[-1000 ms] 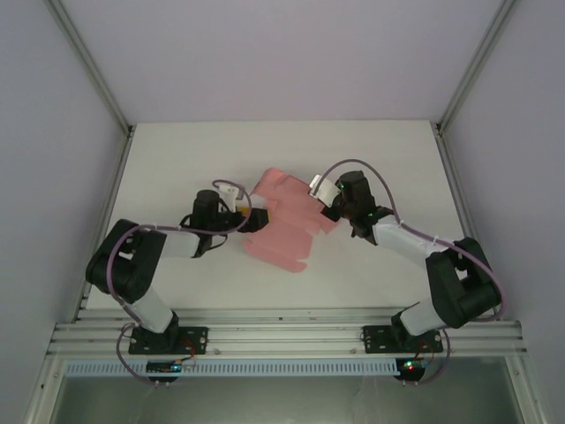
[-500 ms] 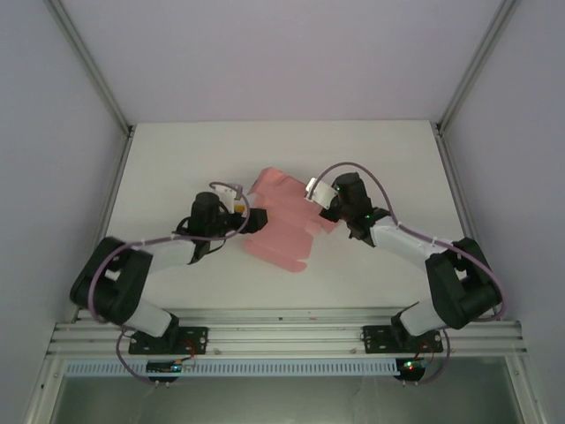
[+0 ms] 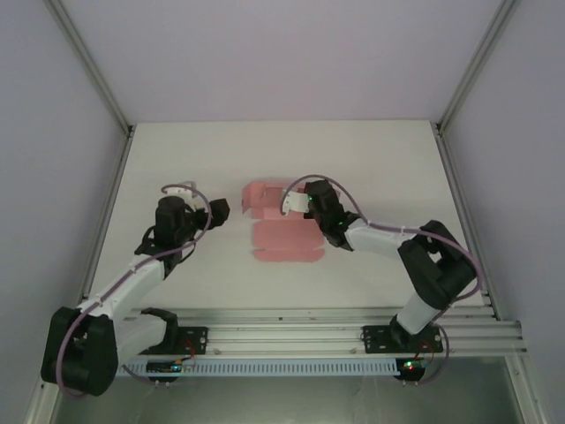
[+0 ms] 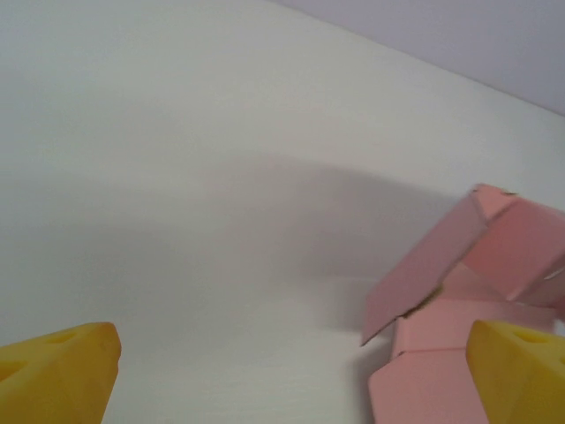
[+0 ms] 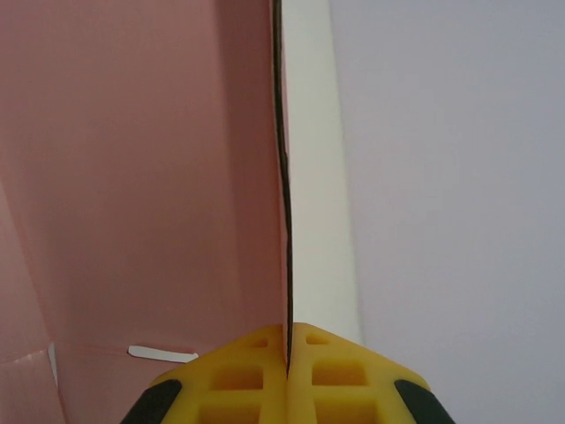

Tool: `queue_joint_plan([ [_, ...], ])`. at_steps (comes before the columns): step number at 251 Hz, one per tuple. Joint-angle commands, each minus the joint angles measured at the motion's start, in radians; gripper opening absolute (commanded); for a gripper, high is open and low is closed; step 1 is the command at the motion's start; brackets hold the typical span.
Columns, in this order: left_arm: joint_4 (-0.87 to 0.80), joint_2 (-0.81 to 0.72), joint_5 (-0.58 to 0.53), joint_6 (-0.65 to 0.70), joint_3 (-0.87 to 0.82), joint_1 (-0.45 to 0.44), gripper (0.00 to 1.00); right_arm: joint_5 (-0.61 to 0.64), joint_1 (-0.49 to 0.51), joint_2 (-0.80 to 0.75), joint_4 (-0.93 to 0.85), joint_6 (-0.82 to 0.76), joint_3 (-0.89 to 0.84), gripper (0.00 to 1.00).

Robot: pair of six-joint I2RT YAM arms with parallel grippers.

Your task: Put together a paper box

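Observation:
The pink paper box [image 3: 281,237] lies partly folded at the table's middle, its far panels raised. My right gripper [image 3: 296,201] is shut on one upright pink panel [image 5: 150,177], the card edge pinched between its yellow fingertips [image 5: 252,371]. My left gripper [image 3: 221,212] hangs open to the left of the box, apart from it. In the left wrist view its yellow fingertips [image 4: 57,375] stand wide apart and the box's raised flaps [image 4: 459,265] show at the right.
The white table [image 3: 371,150] stretches around the box, with grey enclosure walls at the back and sides. An aluminium rail [image 3: 282,336] carries both arm bases at the near edge.
The left gripper pulled back to the left. The right gripper swung left with its panel, and the blank turned and folded up.

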Motion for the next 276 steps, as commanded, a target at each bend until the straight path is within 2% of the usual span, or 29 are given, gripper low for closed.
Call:
queue_joint_plan([
  [1, -0.011, 0.037, -0.008, -0.056, 0.002, 0.05, 1.0, 0.081, 0.033, 0.042, 0.226, -0.201, 0.002, 0.0],
  [23, -0.001, 0.127, 0.057, -0.074, 0.061, 0.117, 1.0, 0.084, 0.052, 0.057, 0.296, -0.229, -0.017, 0.0],
  [41, 0.009, 0.216, 0.096, -0.065, 0.123, 0.137, 1.0, 0.081, 0.062, 0.065, 0.364, -0.229, -0.046, 0.0],
  [69, 0.056, 0.347, 0.158, -0.026, 0.187, 0.139, 1.0, 0.099, 0.085, 0.112, 0.513, -0.27, -0.099, 0.0],
  [93, 0.115, 0.441, 0.266, 0.018, 0.218, 0.139, 1.0, 0.133, 0.09, 0.165, 0.607, -0.293, -0.127, 0.0],
  [114, 0.192, 0.496, 0.379, 0.055, 0.219, 0.134, 1.0, 0.156, 0.098, 0.196, 0.651, -0.296, -0.142, 0.0],
  [135, 0.22, 0.538, 0.429, 0.071, 0.225, 0.124, 1.0, 0.171, 0.1, 0.207, 0.675, -0.288, -0.152, 0.0],
  [173, 0.171, 0.583, 0.446, 0.142, 0.253, 0.073, 1.0, 0.178, 0.102, 0.201, 0.655, -0.257, -0.163, 0.0],
  [206, 0.202, 0.574, 0.465, 0.186, 0.227, 0.02, 0.99, 0.182, 0.102, 0.201, 0.649, -0.242, -0.165, 0.0],
  [276, 0.288, 0.616, 0.515, 0.174, 0.225, -0.014, 0.96, 0.175, 0.104, 0.175, 0.584, -0.181, -0.161, 0.0],
])
